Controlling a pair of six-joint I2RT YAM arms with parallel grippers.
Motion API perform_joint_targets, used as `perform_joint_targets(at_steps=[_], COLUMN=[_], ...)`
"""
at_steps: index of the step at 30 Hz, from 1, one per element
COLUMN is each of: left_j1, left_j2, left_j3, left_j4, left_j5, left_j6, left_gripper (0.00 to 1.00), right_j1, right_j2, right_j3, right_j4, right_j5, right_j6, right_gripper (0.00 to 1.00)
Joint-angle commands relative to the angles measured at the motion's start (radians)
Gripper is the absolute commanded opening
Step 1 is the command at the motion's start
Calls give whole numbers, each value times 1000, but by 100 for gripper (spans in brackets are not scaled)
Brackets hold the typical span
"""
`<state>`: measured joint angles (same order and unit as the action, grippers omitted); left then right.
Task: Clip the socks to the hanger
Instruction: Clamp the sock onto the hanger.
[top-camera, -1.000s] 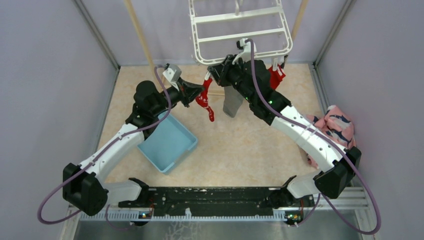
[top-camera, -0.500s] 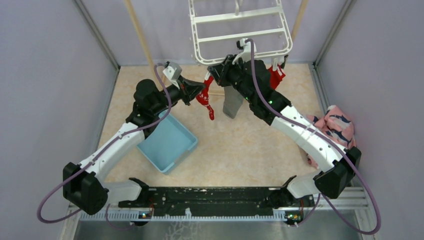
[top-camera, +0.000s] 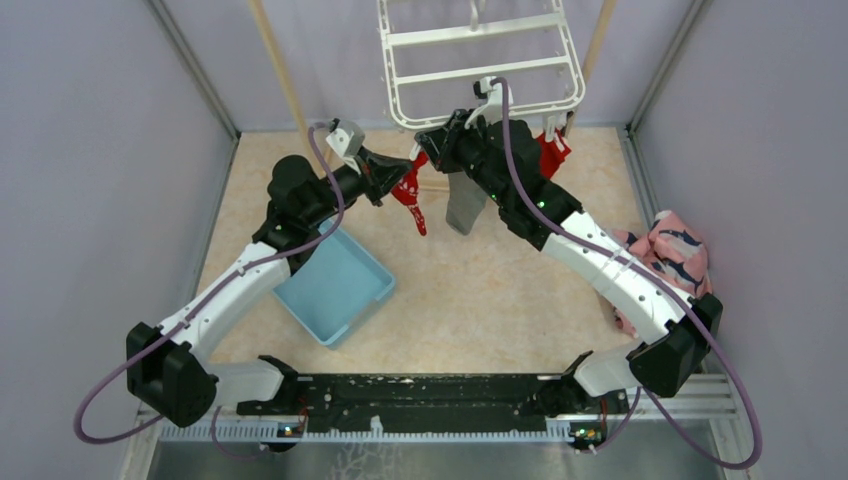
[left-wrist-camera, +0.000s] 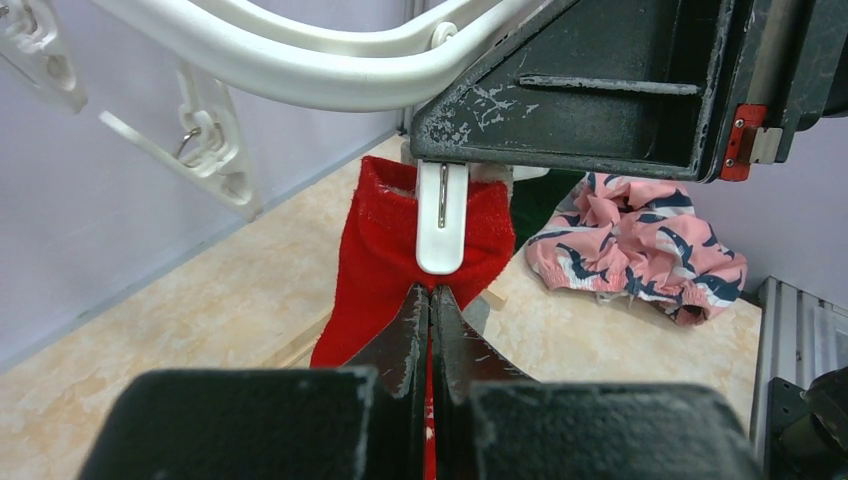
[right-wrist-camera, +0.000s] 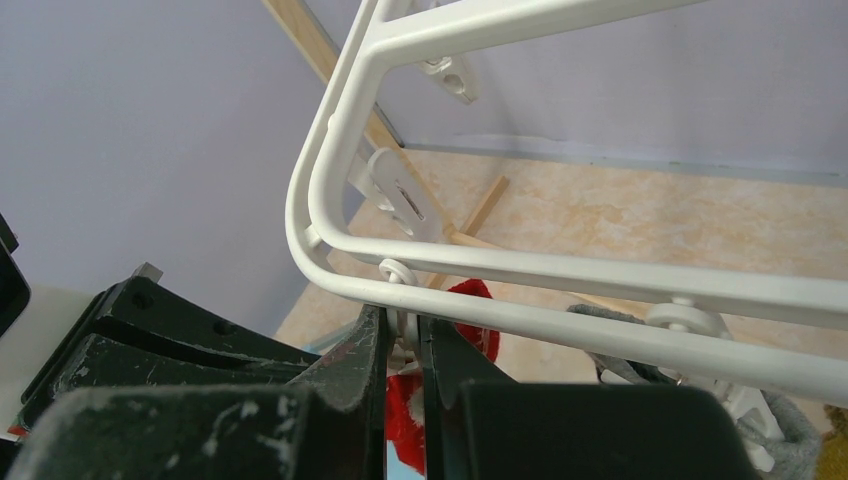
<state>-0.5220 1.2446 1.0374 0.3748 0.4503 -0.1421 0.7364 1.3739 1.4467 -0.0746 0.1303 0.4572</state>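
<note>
The white hanger (top-camera: 480, 60) hangs at the back centre. My left gripper (top-camera: 397, 183) is shut on a red sock (top-camera: 412, 205) and holds its cuff up under the hanger's near left corner. In the left wrist view the jaws (left-wrist-camera: 431, 292) pinch the red sock (left-wrist-camera: 385, 250), and a white clip (left-wrist-camera: 441, 225) overlaps the cuff. My right gripper (top-camera: 432, 140) is shut on that clip's upper end just under the hanger rail (right-wrist-camera: 560, 270), in the right wrist view (right-wrist-camera: 402, 325). A grey sock (top-camera: 465, 205) and a second red sock (top-camera: 552, 152) hang from the near edge.
A light blue tray (top-camera: 335, 285) lies on the floor under my left arm. A pink cloth with dark prints (top-camera: 672, 250) lies at the right. Wooden poles (top-camera: 280, 70) lean at the back. Grey walls close in both sides.
My left gripper has lifted the red sock slightly up and right, closer to the clip. The right gripper has stayed at the clip.
</note>
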Motion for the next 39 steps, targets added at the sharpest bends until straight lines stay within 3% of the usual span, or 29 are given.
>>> perform_joint_targets(at_steps=[1,10,19,26,30,32,37,39], left_j1=[-9,-11,-13,-16,-18,-17,-17,-18], left_j2=[-18,-32,-40,-38,-33,-31,-26,-31], left_j3=[33,21,14,15,18,18,26,21], left_j4=[41,44,54,79,88,88,47,29], left_j5=[-28,-61,-78,-100,-105,-107,-117,-124], left_j6=[28,39,39,21,13,11,-4,-4], left_gripper=[0,0,0,0,0,12,65,78], right_j1=[-4,-4,-3,-3,-3,-3,-4,-3], right_j2=[-32,-44,-54,-64,-84,-97,-126,-133], right_j3=[14,6,-1,-7,-18,-29,-48,-53], right_j4=[2,9,15,18,23,29,29,25], right_j5=[-4,16,20,17,18,20,19,16], right_j6=[13,11,11,11,11,11,10,10], right_gripper=[0,7,27,50,56,57,57,57])
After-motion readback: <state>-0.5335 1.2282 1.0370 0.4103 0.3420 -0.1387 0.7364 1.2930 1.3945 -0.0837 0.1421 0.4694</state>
